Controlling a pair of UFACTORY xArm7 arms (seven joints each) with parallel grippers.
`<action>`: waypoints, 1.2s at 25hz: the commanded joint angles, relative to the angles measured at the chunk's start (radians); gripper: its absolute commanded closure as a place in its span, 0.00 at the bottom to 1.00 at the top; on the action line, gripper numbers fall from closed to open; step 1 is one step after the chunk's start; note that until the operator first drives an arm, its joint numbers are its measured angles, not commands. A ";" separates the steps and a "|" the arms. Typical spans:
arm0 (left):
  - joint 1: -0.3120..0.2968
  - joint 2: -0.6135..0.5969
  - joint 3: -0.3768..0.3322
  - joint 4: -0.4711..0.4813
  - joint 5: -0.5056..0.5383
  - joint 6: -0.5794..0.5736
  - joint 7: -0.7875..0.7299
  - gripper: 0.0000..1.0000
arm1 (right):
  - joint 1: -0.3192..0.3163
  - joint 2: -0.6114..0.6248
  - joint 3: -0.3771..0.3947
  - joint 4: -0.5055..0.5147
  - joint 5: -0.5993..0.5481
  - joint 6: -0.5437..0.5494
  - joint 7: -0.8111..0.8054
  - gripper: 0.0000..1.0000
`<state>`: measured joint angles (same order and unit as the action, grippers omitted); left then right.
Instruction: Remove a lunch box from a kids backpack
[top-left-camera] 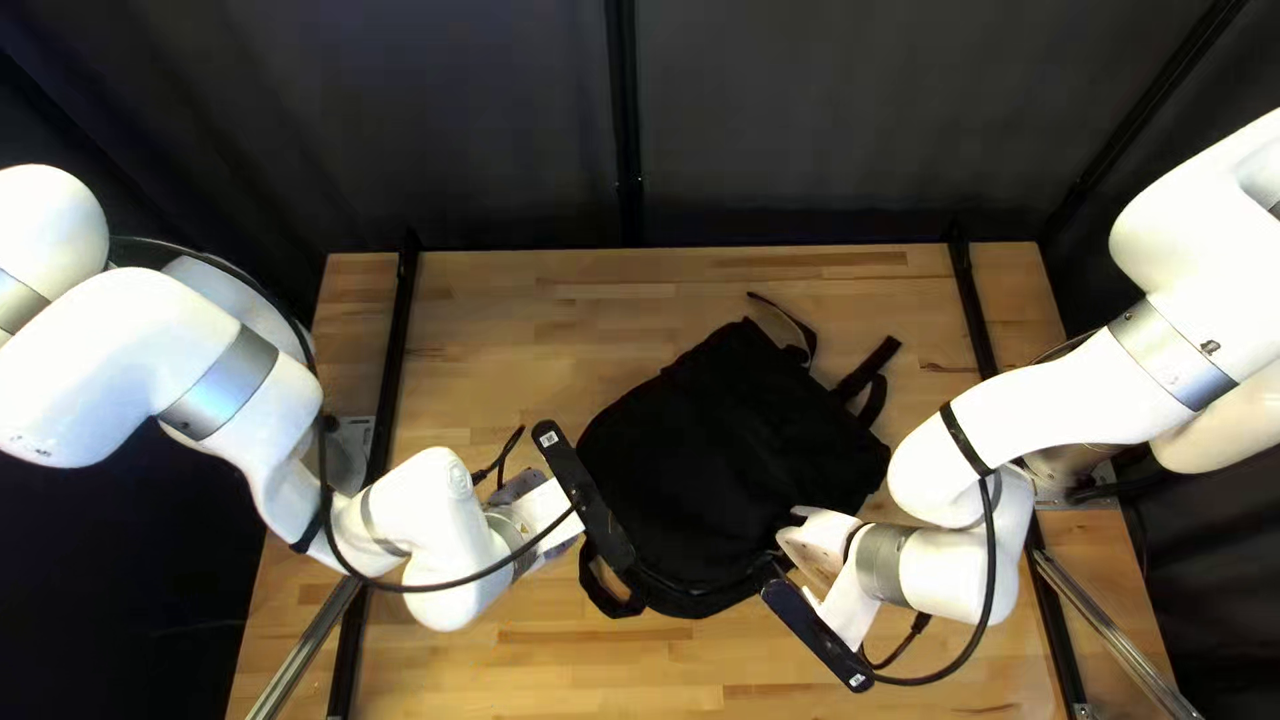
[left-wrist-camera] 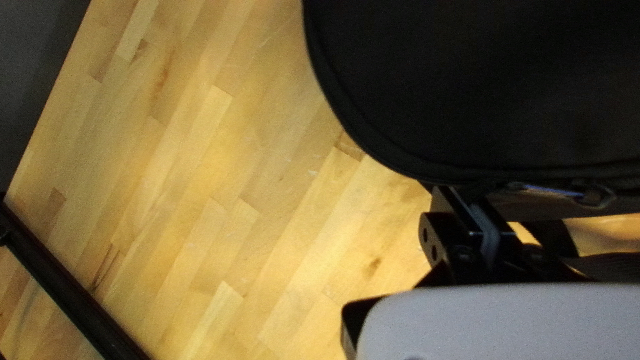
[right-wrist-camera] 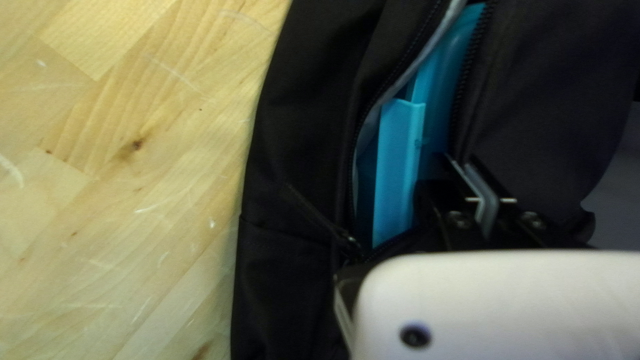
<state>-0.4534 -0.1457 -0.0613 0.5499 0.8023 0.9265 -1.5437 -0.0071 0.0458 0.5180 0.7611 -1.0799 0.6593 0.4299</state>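
At the top left view's middle, left gripper (top-left-camera: 544,510) and right gripper (top-left-camera: 787,567) flank the black backpack (top-left-camera: 720,467); 2 white labels (top-left-camera: 858,682) are unreadably small. Left wrist view: grip hidden, I can't tell. Right wrist view: gripper pinches the backpack's zipped edge, turquoise, smooth plastic lunch box (right-wrist-camera: 397,173) inside.

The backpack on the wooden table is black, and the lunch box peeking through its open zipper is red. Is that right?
Not quite: the lunch box is bright blue, as the right wrist view shows. The backpack on the wooden table is black, and its zipper is open.
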 commanded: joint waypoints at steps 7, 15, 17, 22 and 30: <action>0.040 -0.048 0.053 -0.044 0.014 -0.031 0.074 1.00 | -0.004 0.009 -0.004 0.001 -0.016 -0.015 0.001 1.00; 0.073 -0.025 0.092 -0.045 0.043 -0.077 0.118 1.00 | -0.008 0.022 -0.009 0.006 -0.033 -0.030 -0.001 1.00; 0.081 -0.021 0.103 -0.047 0.051 -0.088 0.129 1.00 | -0.008 0.026 -0.010 0.009 -0.037 -0.032 -0.002 1.00; 0.089 -0.020 0.113 -0.042 0.051 -0.089 0.155 1.00 | -0.009 0.024 -0.010 0.007 -0.039 -0.036 -0.006 1.00; 0.099 -0.038 0.130 -0.036 0.042 -0.070 0.218 1.00 | -0.010 0.012 -0.009 -0.003 -0.032 -0.040 -0.018 1.00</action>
<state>-0.3571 -0.1837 0.0646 0.5103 0.8458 0.8546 -1.3379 -0.0159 0.0611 0.5089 0.7603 -1.1149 0.6203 0.4157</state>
